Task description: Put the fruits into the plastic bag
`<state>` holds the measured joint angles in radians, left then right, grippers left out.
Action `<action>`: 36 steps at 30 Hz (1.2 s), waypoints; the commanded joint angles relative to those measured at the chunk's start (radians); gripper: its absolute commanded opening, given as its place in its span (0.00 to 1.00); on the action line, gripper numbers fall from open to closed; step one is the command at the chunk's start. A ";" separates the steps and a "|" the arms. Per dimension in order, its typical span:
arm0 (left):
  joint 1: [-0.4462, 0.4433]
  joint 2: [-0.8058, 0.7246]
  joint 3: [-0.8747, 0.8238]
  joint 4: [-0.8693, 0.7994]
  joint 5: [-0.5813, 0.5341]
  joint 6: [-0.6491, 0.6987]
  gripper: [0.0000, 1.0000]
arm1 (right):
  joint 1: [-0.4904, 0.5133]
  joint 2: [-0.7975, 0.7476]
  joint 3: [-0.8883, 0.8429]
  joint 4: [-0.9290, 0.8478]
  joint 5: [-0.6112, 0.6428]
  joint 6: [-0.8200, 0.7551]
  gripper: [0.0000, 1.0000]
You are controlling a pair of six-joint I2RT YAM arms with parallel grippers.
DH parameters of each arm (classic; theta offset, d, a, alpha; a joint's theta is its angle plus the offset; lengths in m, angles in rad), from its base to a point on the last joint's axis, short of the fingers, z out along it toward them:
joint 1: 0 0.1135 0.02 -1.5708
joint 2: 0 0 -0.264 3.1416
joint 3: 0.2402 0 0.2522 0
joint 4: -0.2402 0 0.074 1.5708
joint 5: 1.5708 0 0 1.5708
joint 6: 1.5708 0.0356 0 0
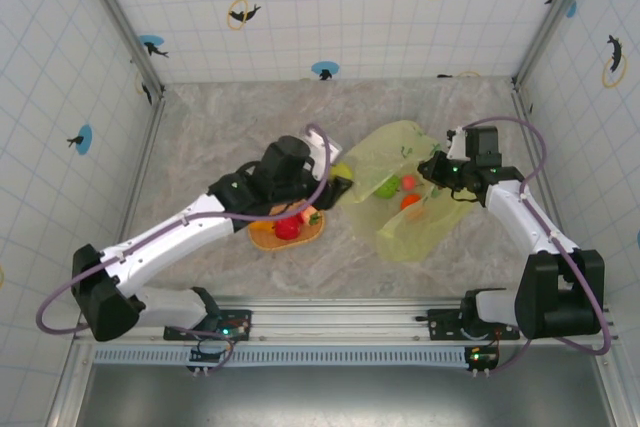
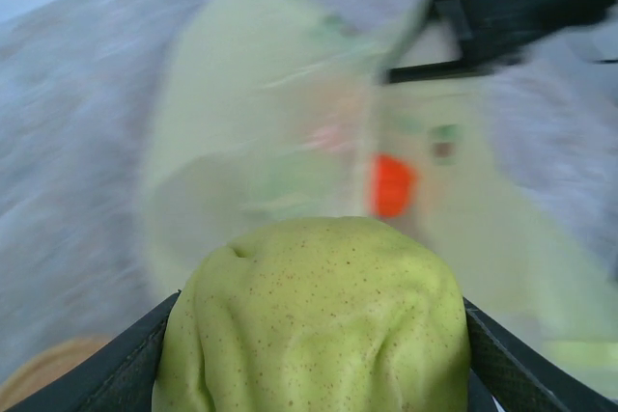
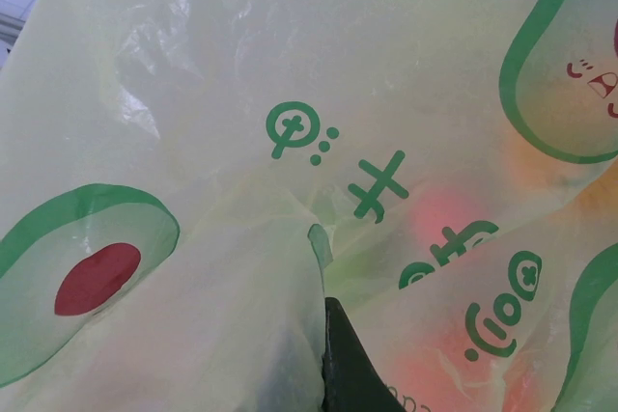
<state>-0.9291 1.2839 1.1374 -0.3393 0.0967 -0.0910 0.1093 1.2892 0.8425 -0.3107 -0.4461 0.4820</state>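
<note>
left gripper point(image 1: 340, 179): jaws closed on green fruit point(image 2: 314, 320) | right gripper point(image 1: 437, 169): jaws pinching plastic bag point(image 1: 410, 242) edge | three fruits point(image 1: 408, 182) inside

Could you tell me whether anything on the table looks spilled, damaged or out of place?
Nothing stands out. The crinkly translucent yellow-green plastic bag lies on the table with fruits inside, a red fruit sits on the flat orange plate, and the left gripper holds a speckled yellow-green fruit.

The marbled table point(image 1: 210, 127) carries the orange plate point(image 1: 260, 238) beside the plastic bag point(image 1: 420, 235).
</note>
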 commanded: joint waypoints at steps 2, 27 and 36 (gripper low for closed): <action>-0.065 0.081 0.018 0.078 0.106 0.047 0.59 | 0.016 0.013 0.039 0.020 -0.005 0.004 0.00; -0.096 0.666 0.308 0.299 -0.277 0.084 0.61 | 0.032 0.035 0.156 -0.129 -0.063 -0.093 0.00; -0.097 0.698 0.199 0.625 -0.414 0.093 0.64 | 0.012 0.067 0.183 -0.083 -0.178 -0.056 0.00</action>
<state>-1.0214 1.9457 1.3556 0.1368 -0.2497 0.0006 0.1322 1.3457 0.9874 -0.4187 -0.5510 0.4110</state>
